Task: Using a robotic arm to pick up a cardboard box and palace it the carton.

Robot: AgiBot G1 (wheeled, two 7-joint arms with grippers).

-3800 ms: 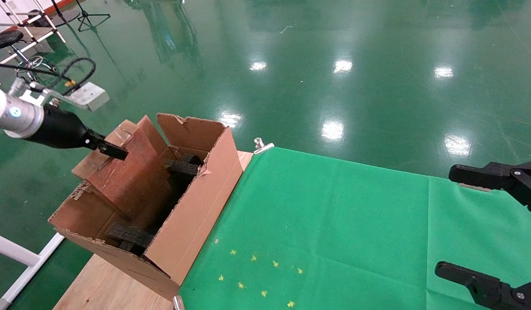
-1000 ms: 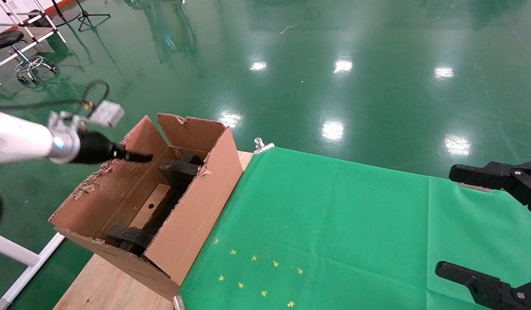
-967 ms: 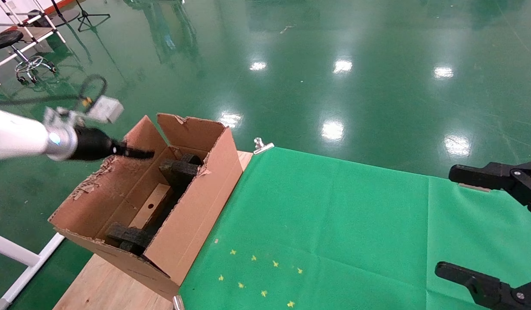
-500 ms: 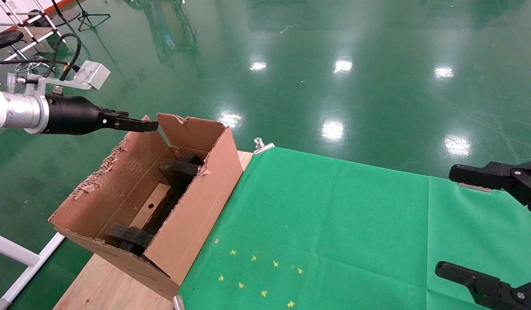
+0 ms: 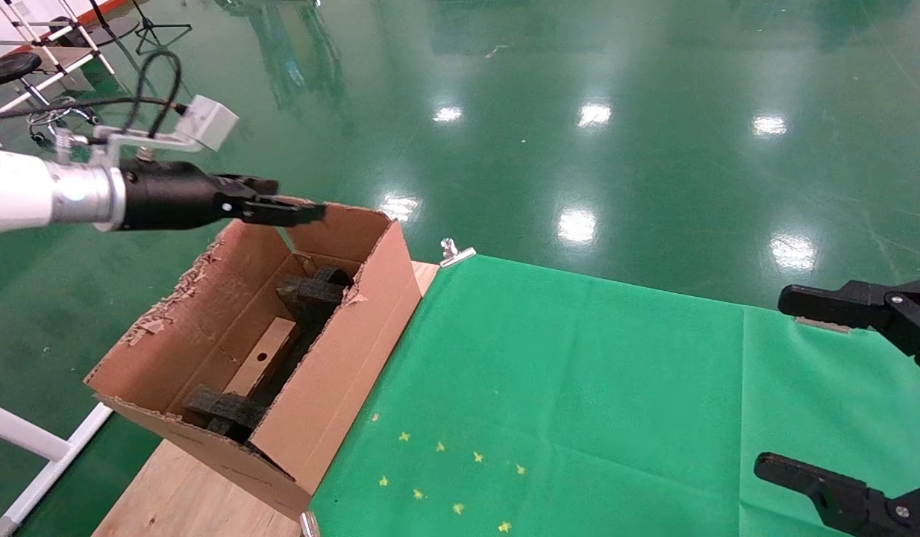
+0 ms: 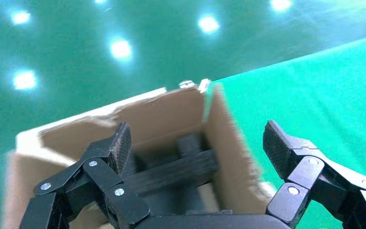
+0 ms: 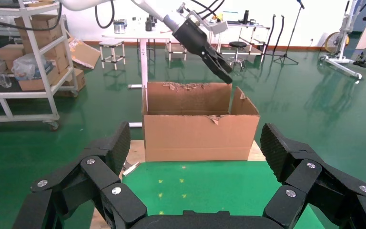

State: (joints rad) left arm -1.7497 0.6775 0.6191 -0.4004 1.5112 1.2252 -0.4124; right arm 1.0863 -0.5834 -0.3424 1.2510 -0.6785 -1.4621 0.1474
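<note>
The green cloth covers the table off to the right of the working claw; nothing of the task is seen lying on it. The carton sits at the cloth's left edge, directly below and slightly in front of the claw, top open, edges torn. Black foam blocks are seated inside it, under the claw.

The robotic arm is slanted downward above the carton's far end, with the left gripper just over the far rim. Its fingers are spread apart and nothing is held between them, as confirmed in the left wrist view.

The right gripper is parked well apart over the cloth's right side, fingers wide and empty.

The cardboard box is lying down inside the carton, well below the claw, between the foam blocks, its round hole facing up.

Step judged: placement done, box released, arm clear of the carton. Next move is judged to call only for retraction to a rest pose, with the ragged rim kept clear; no further grasp appears needed.
</note>
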